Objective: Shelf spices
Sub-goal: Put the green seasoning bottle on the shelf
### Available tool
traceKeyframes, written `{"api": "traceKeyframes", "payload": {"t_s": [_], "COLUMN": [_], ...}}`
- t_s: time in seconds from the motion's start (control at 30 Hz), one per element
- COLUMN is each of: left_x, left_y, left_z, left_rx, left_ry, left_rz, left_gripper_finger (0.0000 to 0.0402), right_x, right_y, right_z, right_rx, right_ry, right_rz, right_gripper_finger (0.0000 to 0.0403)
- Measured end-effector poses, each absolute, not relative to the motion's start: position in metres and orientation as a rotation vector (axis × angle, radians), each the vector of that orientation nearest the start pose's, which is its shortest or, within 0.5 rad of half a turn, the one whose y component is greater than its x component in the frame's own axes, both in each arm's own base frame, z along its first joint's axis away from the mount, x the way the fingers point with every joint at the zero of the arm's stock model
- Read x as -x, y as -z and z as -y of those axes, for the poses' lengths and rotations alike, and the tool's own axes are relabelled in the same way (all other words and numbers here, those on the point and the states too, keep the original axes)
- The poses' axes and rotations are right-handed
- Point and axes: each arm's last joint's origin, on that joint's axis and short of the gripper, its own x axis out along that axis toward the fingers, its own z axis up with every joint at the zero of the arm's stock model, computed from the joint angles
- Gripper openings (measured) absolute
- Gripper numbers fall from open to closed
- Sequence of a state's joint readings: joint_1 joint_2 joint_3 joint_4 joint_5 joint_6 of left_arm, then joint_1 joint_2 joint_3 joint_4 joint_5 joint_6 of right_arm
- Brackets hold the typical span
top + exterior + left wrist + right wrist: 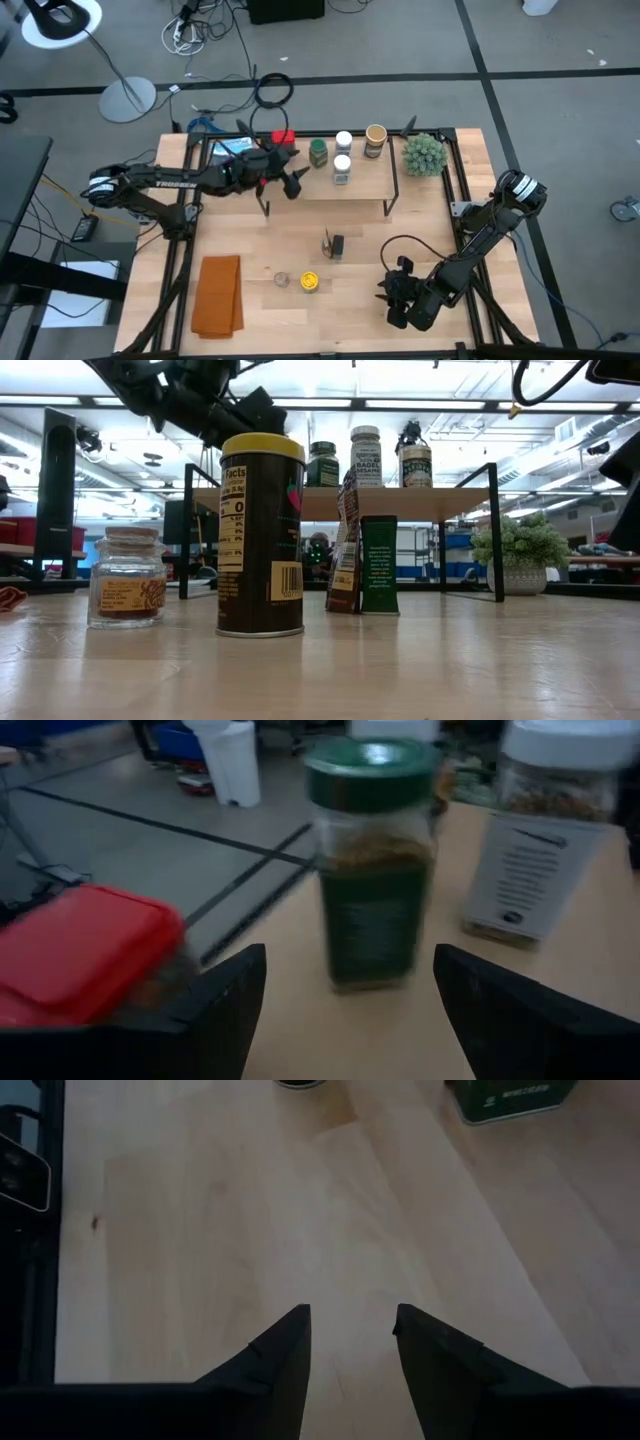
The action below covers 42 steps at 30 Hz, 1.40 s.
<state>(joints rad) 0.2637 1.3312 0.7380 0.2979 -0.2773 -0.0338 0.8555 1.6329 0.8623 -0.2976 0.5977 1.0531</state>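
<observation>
The left gripper (293, 180) hung spread and empty over the shelf (365, 187), the green jar (372, 860) upright just ahead between its fingers. The yellow tin (310, 282) stood on the table nearer the right gripper (396, 288), which was part-open and empty.

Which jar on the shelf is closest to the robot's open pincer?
The green-lidded jar, right in front of the left pincer. The white-lidded jars and tan-lidded jar stand farther along the shelf.

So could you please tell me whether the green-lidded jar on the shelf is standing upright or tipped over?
Upright. The green-lidded jar stands on its base on the shelf, lid on top, between the open fingers of the left end effector, apparently untouched.
</observation>
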Motion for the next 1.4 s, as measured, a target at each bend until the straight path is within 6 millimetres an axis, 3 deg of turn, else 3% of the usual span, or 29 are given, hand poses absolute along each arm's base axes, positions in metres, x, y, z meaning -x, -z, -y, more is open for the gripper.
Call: {"api": "traceKeyframes", "payload": {"t_s": [0.17, 0.3, 0.57, 0.87, 1.17, 1.4], "left_x": [-0.273, -0.274, -0.274, -0.273, -0.273, -0.278], "left_y": [-0.246, -0.246, -0.246, -0.246, -0.246, -0.272], "left_z": [-0.085, -0.082, -0.081, -0.086, -0.086, -0.086], "left_rx": [0.029, 0.005, -0.022, -0.020, -0.029, -0.138], "left_ry": [-0.551, -0.512, -0.499, -0.515, -0.487, -0.435], "left_rz": [-0.274, -0.285, -0.292, -0.289, -0.354, -0.524], "left_gripper_finger": [0.0286, 0.0255, 0.0154, 0.0012, 0.0002, 0.0001], "right_x": [-0.208, -0.208, -0.208, -0.208, -0.207, -0.207], "right_y": [-0.159, -0.159, -0.159, -0.159, -0.159, -0.159], "right_z": [-0.213, -0.213, -0.212, -0.212, -0.211, -0.210], "right_rx": [-0.269, -0.262, -0.263, -0.253, -0.243, -0.230], "right_ry": [0.217, 0.225, 0.229, 0.239, 0.245, 0.262], "right_rz": [-0.775, -0.771, -0.767, -0.753, -0.757, -0.741], "right_gripper_finger": [0.0149, 0.0149, 0.0149, 0.0149, 0.0149, 0.0149]}}
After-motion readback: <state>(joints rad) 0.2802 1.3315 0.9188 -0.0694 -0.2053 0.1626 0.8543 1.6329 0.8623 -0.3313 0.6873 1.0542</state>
